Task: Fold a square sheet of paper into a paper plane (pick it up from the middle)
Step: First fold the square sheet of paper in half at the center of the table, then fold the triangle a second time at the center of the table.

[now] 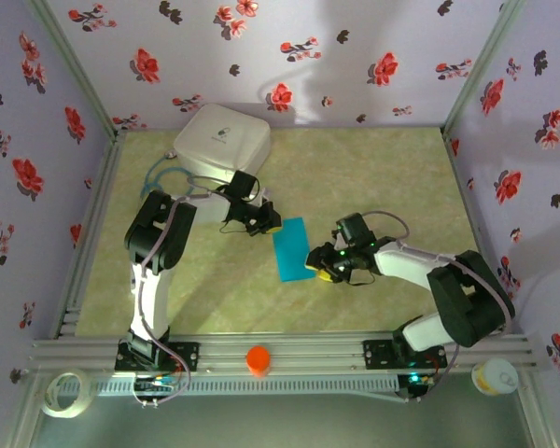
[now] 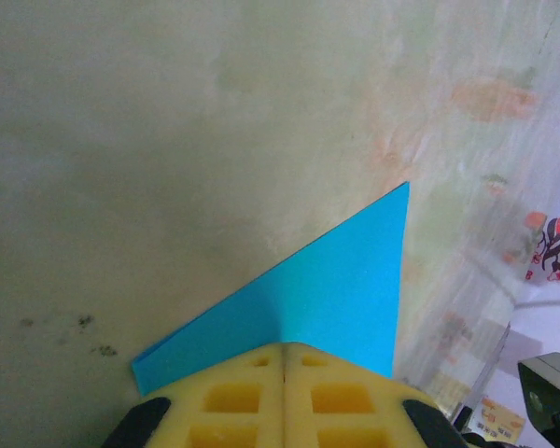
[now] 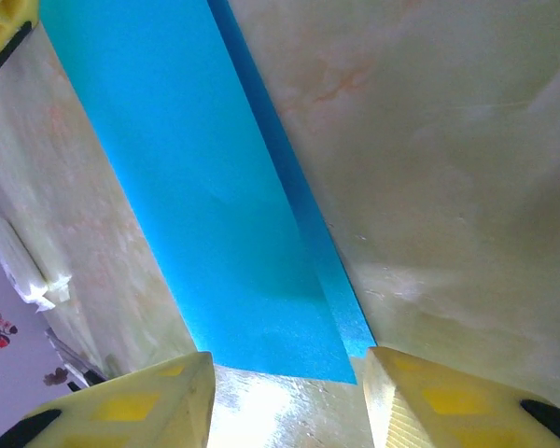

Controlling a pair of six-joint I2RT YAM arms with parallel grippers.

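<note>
Turquoise square sheet of paper (image 1: 289, 250), folded into a narrow rectangle, lies on the table (image 1: 373, 187) between the two arms in the top external view. Its long axis runs roughly from near to far, slightly tilted. The left gripper (image 1: 268, 224) sits at its far left corner and the right gripper (image 1: 316, 266) at its near right end. A white rounded box (image 1: 222, 140) stands well apart at the far left.

In the left wrist view, the left gripper (image 2: 285, 359) is clenched on the paper (image 2: 336, 289). Its yellow fingers (image 2: 233, 397) meet with the sheet's edge pinched in the seam, and one sharp corner points up and away.

In the right wrist view, the right gripper (image 3: 289, 373) is released, its fingers (image 3: 168, 392) standing apart on either side of the near short edge. The paper (image 3: 224, 205) lies flat, its length stretching away towards the left gripper's yellow tip (image 3: 5, 19).
</note>
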